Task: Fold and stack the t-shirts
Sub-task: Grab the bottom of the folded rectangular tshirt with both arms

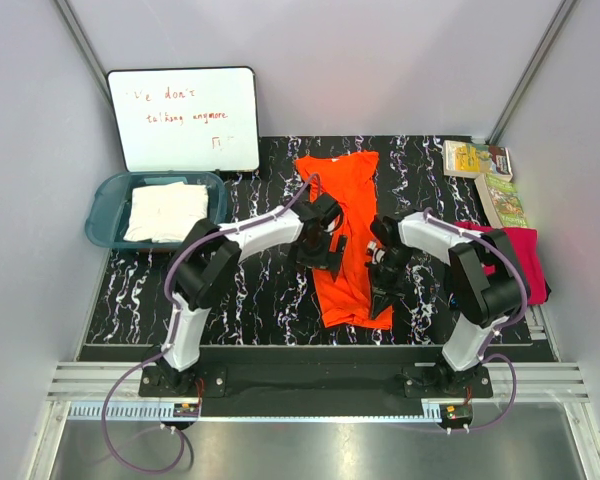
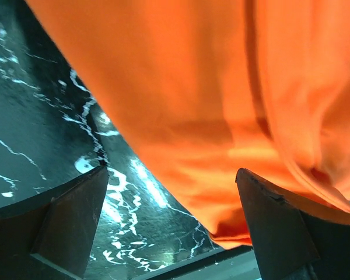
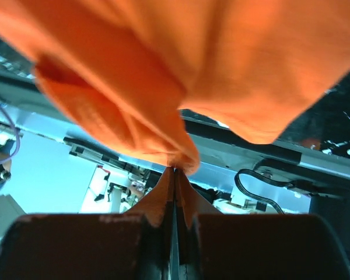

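- orange t-shirt [image 1: 346,200]: folded lengthwise, between both grippers, its near edge pinched in the right gripper [image 1: 382,303]
- magenta-pink t-shirt [image 1: 525,252]: bunched, right of the right gripper
- cream-white t-shirt [image 1: 165,210]: folded, well left of the left gripper [image 1: 320,258]

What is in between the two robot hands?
The orange t-shirt, seen in the top view. The left gripper hangs open over its left edge, and the right gripper is shut on a pinch of its right side.

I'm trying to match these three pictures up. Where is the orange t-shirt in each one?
Top view: the orange t-shirt is at the table's centre, between both arms.
Left wrist: the shirt fills the upper right, above the open left gripper.
Right wrist: the shirt fills the top, pinched by the shut right gripper.
Shared landmark: the black marbled table.
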### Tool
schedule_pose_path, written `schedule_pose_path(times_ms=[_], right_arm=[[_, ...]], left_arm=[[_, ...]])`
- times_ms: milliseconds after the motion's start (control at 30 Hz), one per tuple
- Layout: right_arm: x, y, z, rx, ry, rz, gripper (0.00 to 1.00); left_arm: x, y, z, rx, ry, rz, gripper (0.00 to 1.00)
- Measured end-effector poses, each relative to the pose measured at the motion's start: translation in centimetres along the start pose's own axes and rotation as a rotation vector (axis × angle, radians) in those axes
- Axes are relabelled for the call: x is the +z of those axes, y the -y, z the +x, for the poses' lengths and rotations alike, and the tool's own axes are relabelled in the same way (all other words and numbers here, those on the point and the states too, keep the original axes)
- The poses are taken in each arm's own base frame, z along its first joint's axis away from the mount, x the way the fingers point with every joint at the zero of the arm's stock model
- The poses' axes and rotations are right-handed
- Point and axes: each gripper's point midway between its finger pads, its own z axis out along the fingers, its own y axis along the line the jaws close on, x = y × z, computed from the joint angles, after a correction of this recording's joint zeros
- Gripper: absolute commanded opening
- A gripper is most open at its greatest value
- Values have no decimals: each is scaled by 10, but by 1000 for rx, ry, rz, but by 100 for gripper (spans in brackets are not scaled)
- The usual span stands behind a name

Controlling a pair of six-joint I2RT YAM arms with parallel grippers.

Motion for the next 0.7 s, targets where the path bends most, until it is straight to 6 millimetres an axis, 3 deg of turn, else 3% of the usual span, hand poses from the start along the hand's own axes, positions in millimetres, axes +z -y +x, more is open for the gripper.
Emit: schedule_pose_path(times_ms=[167,200,267,300,400,567,700], right_arm=[[9,12,-2,41,13,58,3],[12,13,-4,43,21,72,4],[19,17,-9,43,30,102,3],[23,19,-12,44,33,116,4],[32,24,-20,52,38,144,4],[39,25,-27,71,27,151,4],[39,23,-30,78,11,161,4]], left_arm=[[-7,-8,-9,-26,-8,-19,92],[-10,-7,-13,-30,0,-14,85],[-17,-4,-21,-32,15,3,66],[-19,-2,-25,-34,21,15,37],[-22,5,-25,-27,15,54,12],[-19,19,-1,9,-35,130,2],[-14,26,40,48,-91,186,0]])
